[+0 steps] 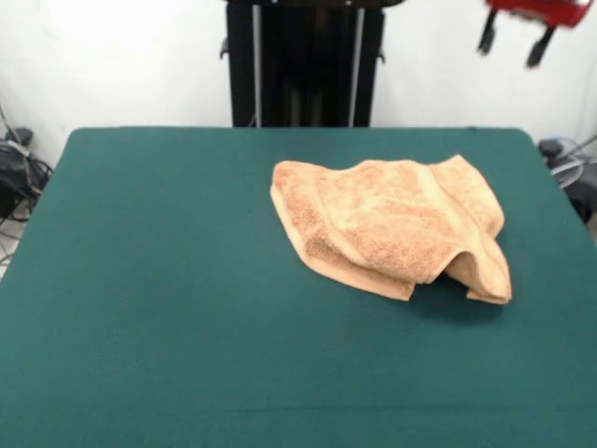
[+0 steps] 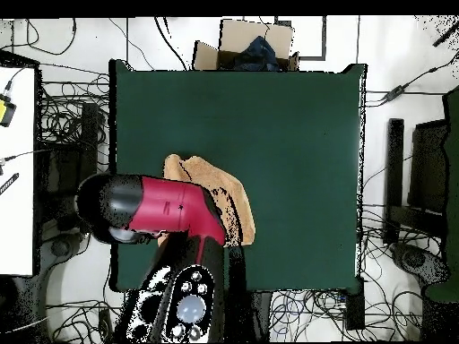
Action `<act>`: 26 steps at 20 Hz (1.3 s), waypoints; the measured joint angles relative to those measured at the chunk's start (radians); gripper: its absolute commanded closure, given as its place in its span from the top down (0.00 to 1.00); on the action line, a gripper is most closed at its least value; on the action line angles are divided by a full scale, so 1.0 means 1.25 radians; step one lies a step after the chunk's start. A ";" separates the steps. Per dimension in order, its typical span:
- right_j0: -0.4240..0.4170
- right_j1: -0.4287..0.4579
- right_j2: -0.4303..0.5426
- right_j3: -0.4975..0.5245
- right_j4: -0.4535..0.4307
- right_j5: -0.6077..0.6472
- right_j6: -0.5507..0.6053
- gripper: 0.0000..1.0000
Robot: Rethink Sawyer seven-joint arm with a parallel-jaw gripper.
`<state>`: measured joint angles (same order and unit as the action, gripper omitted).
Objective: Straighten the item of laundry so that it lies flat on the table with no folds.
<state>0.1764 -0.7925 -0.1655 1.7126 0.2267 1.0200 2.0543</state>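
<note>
The light orange-tan towel [image 1: 392,224] lies crumpled on the dark green table [image 1: 187,280], right of centre, with layers folded over each other and a raised fold at its front right corner. My gripper [image 1: 513,42] hangs high at the top right, above and behind the towel, clear of it. Its two black fingers are apart with nothing between them. In the overhead view the red and black arm [image 2: 161,208] covers part of the towel [image 2: 220,184], which lies near the table's [image 2: 296,134] robot-side left area.
The black pedestal [image 1: 303,65] stands behind the table's far edge. Cables lie on the floor at both sides [image 1: 19,173]. A cardboard box [image 2: 246,45] sits beyond the table's far edge in the overhead view, and a white surface [image 2: 16,170] stands at the left.
</note>
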 measured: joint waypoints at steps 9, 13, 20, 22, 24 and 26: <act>0.001 0.023 -0.020 -0.085 0.024 -0.065 0.093 1.00; 0.004 0.064 -0.042 -0.137 0.024 -0.112 0.113 1.00; 0.022 0.165 -0.122 -0.273 0.051 -0.127 0.233 1.00; 0.031 0.191 -0.148 -0.307 0.066 -0.124 0.280 1.00; 0.046 0.224 -0.185 -0.352 0.085 -0.109 0.359 1.00; 0.059 0.254 -0.218 -0.392 0.098 -0.088 0.443 1.00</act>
<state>0.2501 -0.4753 -0.4384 1.2228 0.3498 0.9098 2.6084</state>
